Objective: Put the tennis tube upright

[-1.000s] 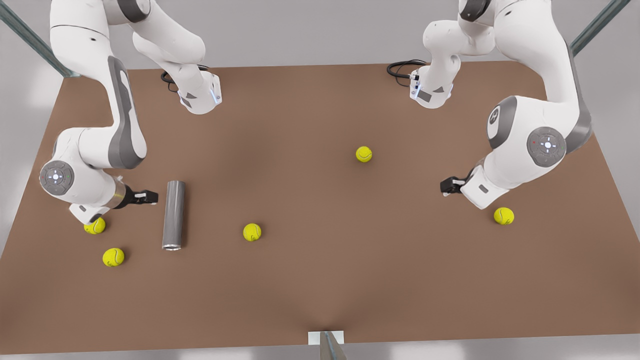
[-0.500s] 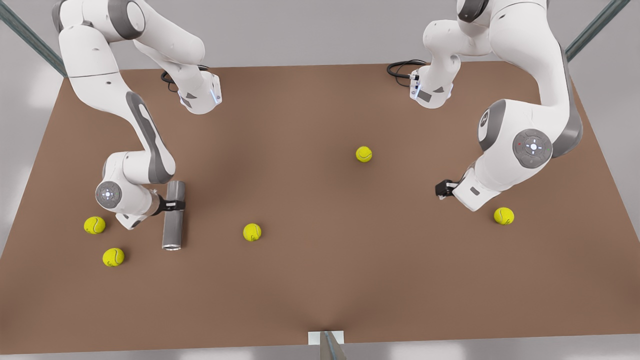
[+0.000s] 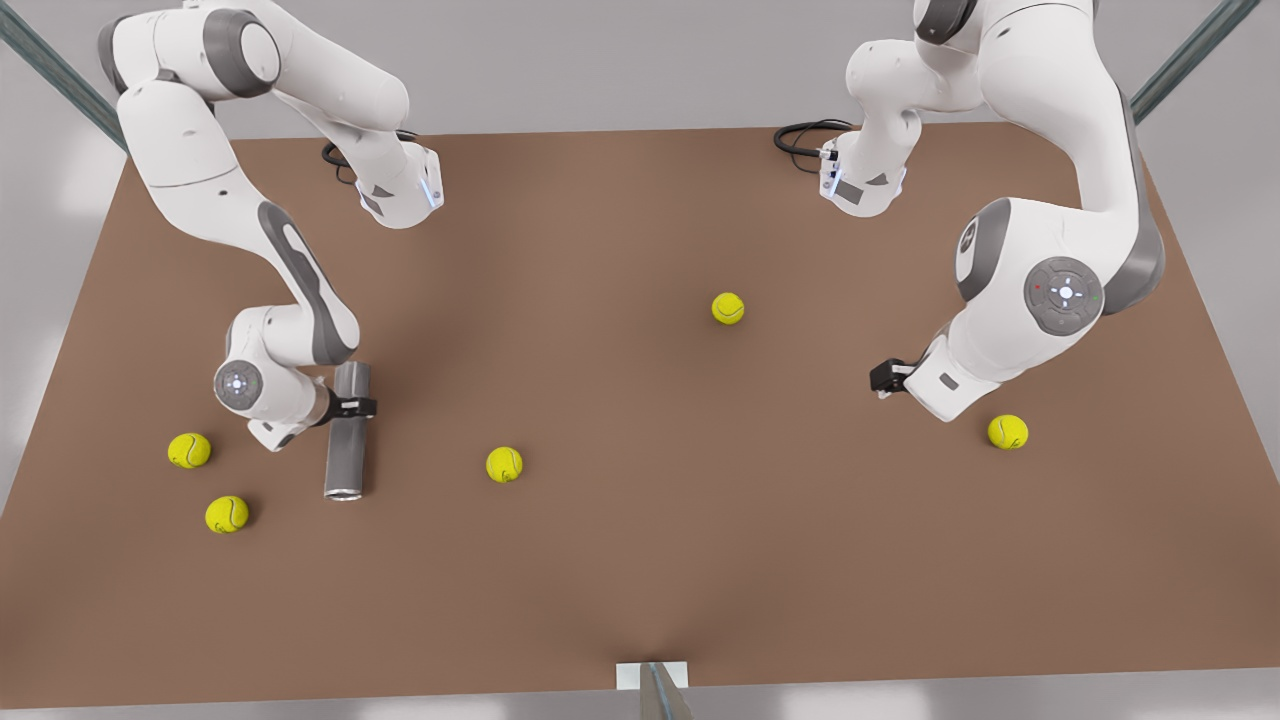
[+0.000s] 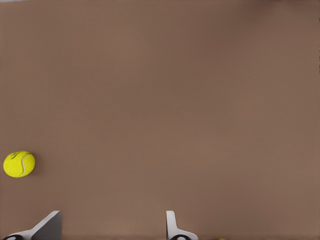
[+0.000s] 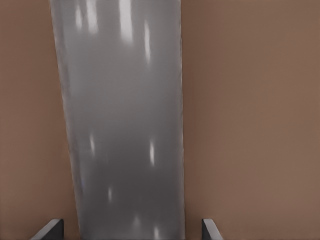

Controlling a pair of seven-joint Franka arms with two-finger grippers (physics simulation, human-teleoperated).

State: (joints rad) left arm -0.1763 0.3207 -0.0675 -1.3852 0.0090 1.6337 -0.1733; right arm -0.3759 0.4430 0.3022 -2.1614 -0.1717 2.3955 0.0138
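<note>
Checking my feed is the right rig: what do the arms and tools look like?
Both arms are glossy white with grey joint bands and round grey caps carrying small lights. The right tool and left tool are black. Black cables coil at the bases.

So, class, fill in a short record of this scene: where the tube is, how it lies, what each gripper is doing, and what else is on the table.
tennis tube: lying flat on the table, at the front view's left
silvery rim: at the tube's end nearer the camera
right gripper: open, straddling the tube's middle, fingers apart from its sides
left gripper: open, waiting over bare table at the front view's right
tennis balls: five, scattered; the nearest lies apart from the tube
task state: tube not yet upright
</note>
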